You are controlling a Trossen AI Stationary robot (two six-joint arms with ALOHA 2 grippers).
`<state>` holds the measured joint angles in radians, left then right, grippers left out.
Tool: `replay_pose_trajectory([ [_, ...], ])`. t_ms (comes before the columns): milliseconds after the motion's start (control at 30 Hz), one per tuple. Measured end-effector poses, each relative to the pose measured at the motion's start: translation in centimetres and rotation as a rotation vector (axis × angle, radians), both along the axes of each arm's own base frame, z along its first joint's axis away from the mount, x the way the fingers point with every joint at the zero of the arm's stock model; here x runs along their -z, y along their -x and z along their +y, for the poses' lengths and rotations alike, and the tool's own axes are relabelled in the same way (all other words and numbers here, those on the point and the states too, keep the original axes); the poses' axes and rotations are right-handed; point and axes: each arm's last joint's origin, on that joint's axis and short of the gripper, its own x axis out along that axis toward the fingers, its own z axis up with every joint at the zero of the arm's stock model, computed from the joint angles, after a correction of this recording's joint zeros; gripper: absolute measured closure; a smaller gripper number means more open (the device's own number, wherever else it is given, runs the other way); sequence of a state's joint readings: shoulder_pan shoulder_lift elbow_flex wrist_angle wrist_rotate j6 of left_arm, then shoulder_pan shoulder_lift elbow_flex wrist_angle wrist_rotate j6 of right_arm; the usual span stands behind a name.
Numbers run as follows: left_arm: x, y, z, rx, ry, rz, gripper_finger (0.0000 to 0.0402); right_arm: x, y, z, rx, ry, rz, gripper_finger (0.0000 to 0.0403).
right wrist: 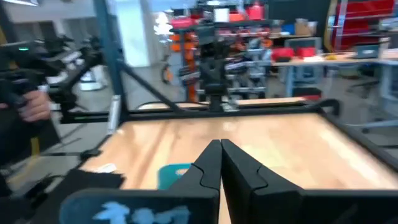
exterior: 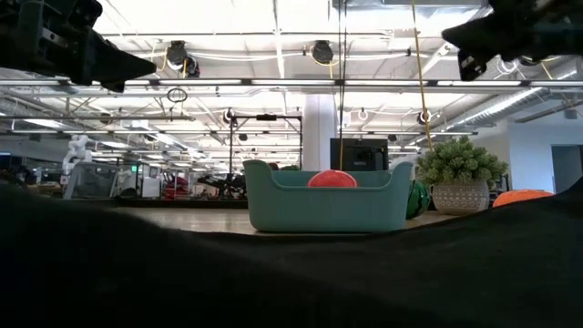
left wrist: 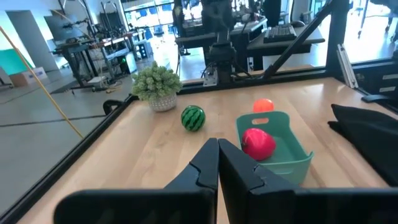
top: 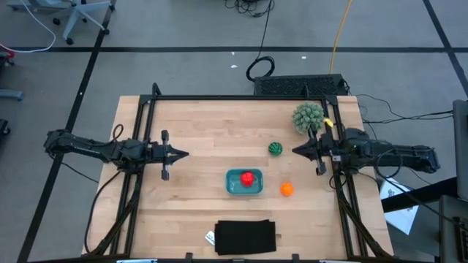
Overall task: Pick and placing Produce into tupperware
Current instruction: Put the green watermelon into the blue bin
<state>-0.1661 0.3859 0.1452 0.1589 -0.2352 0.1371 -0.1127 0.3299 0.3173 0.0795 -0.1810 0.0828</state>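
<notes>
Inside the tupperware (top: 234, 188) sits the red piece (top: 248, 177); green ball (top: 275, 148) and orange ball (top: 287, 189) wait on the counter (top: 197, 131). Both pincers, left (top: 184, 154) and right (top: 295, 150), hang shut, empty; the right should probably open over the green ball next.

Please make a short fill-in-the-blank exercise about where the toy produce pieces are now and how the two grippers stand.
1. The red piece lies inside the ____.
2. The orange ball rests on the ____, beside the container.
3. The striped green ball is ____ the container.
4. The left gripper and the right gripper both hold ____.

Missing words: tupperware; table; outside; nothing
</notes>
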Motion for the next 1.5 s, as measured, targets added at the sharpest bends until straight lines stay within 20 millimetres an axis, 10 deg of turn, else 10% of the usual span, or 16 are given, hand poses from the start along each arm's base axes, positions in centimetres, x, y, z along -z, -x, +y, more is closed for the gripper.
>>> replay_pose_trajectory([
  [900, 0.0, 0.0, 0.0, 0.007, -0.060, 0.005, 0.0387, -5.8, -8.9, -8.2, -0.062, -0.021, 0.557, 0.0403],
  [1500, 0.1, 0.0, 0.0, 0.007, -0.061, 0.011, 0.0387, -5.3, -11.4, -10.5, -0.188, 0.249, 0.770, 0.0403],
])
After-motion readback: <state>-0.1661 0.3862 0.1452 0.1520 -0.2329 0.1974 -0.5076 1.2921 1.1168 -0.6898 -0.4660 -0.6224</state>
